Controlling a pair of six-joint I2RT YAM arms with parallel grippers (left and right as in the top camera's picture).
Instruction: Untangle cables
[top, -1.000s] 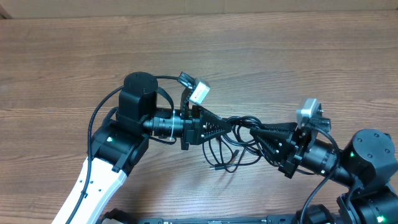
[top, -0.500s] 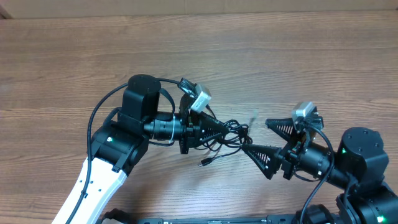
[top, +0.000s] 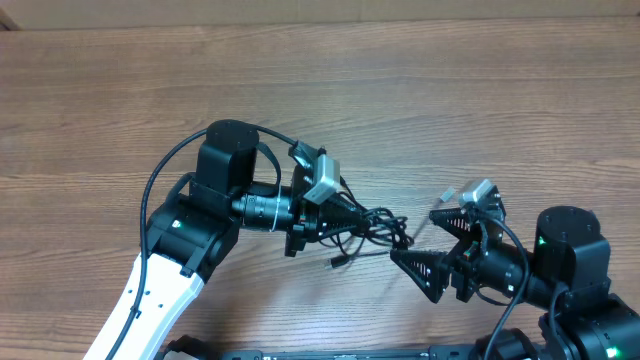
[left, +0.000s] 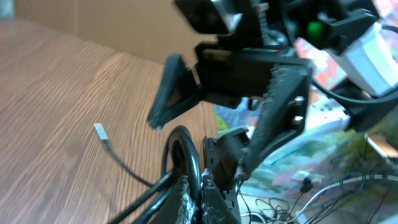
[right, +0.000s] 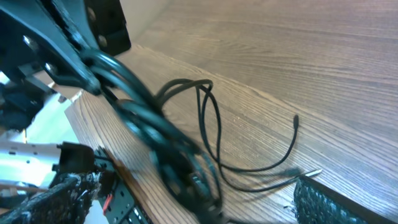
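Broadly, the wooden table (top: 100, 100) fills the overhead view, with both arms reaching toward its middle. The left arm (top: 190, 225) comes in from 7 o'clock and the right arm (top: 570, 260) from 4 o'clock. The left gripper (top: 380, 222) points toward 3 o'clock and is clenched on the cables (top: 362, 230); its wrist view shows a black loop (left: 186, 155) pinched between the closed fingers. The right gripper (top: 412, 236) points toward 9 o'clock with its jaws spread wide and grasping nothing; one finger (top: 418, 268) sits at 5 o'clock of the bundle and the other (top: 455, 216) at 3 o'clock. The cables form a small tangled knot just toward 6 o'clock of the table's centre, between the two grippers, with its loose loops (right: 205, 118) hanging above the wood ahead of the right fingers. One thin strand trails out toward 7 o'clock of the knot and ends in a small plug tip (top: 337, 263) hanging above the table. The left wrist view shows another silver-tipped end (left: 99, 129) in the air above the wood.
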